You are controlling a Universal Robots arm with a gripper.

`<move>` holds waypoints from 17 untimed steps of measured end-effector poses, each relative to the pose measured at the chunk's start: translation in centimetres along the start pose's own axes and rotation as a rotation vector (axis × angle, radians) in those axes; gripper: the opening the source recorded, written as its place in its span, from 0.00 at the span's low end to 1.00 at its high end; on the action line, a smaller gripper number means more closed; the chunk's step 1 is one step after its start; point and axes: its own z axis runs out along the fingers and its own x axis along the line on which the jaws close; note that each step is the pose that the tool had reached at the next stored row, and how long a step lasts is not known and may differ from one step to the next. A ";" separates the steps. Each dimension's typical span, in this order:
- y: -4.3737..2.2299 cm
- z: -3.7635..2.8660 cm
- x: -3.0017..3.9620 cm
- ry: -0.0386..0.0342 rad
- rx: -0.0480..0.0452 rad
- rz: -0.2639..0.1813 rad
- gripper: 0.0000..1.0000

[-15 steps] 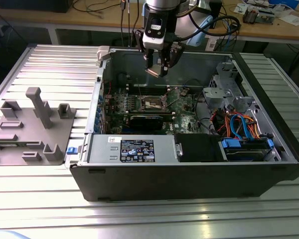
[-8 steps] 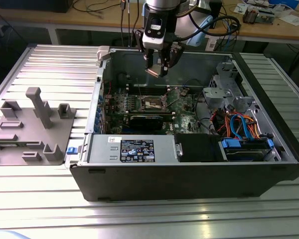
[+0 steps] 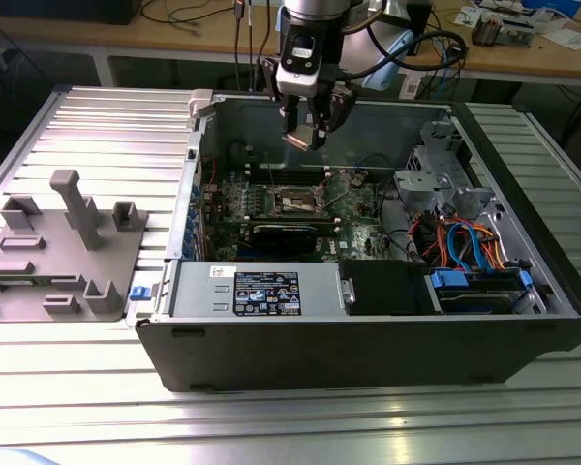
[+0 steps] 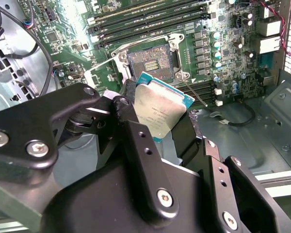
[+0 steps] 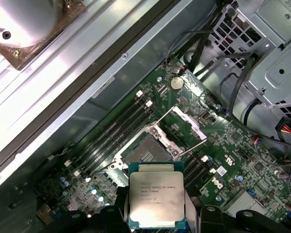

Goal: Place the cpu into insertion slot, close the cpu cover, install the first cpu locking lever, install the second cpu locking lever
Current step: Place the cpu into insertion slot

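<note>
Currently, the cpu (image 5: 156,199) sits between the fingers (image 4: 186,136) of the gripper (image 4: 157,119), with its silvery top face visible in both wrist views. The jaws are drawn in to the chip's width and pinch it on two opposite edges. The insertion slot (image 5: 148,153) lies below the gripper tip, clear of the chip, on the green motherboard (image 5: 233,145). The cpu cover (image 5: 183,127) stands swung up at one edge of the slot. In the exterior view the gripper hangs over the open computer case (image 3: 368,358).
</note>
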 end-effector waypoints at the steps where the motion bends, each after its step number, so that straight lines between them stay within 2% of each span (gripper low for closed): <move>1: 0.00 0.00 0.00 0.0000 0.0001 0.001 0.54; 17: 0.00 0.00 0.00 -0.0005 0.0001 0.012 0.54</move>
